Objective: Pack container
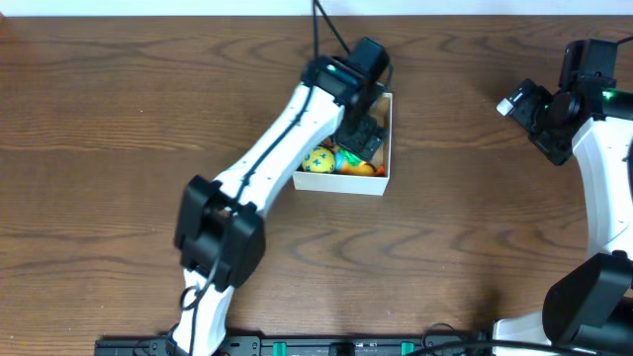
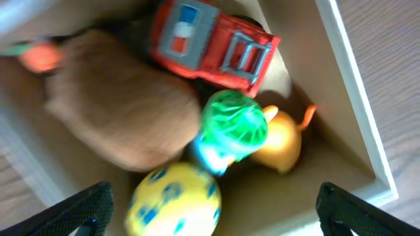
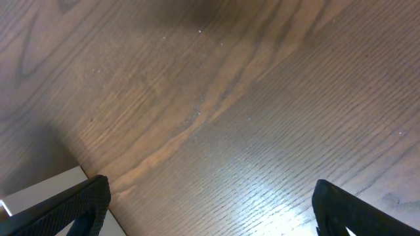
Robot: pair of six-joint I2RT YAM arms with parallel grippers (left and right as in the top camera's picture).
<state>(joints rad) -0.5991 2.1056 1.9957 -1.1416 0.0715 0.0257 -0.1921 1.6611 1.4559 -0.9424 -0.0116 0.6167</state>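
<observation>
The container (image 1: 387,138) is a small square white box with a tan inside, at the back middle of the table. It also shows in the left wrist view (image 2: 357,98). Inside lie a yellow ball with blue marks (image 2: 174,200), a green toy (image 2: 233,128), a red toy truck (image 2: 210,42), a brown plush (image 2: 125,111) and an orange piece (image 2: 279,141). The yellow ball (image 1: 318,160) shows from overhead too. My left gripper (image 2: 213,216) is open and empty just above the toys, its arm hiding much of the box. My right gripper (image 3: 210,210) is open over bare wood at the far right.
The dark wooden table (image 1: 119,119) holds nothing else. A white edge (image 3: 39,190) shows at the lower left of the right wrist view. The arm bases stand at the table's front edge.
</observation>
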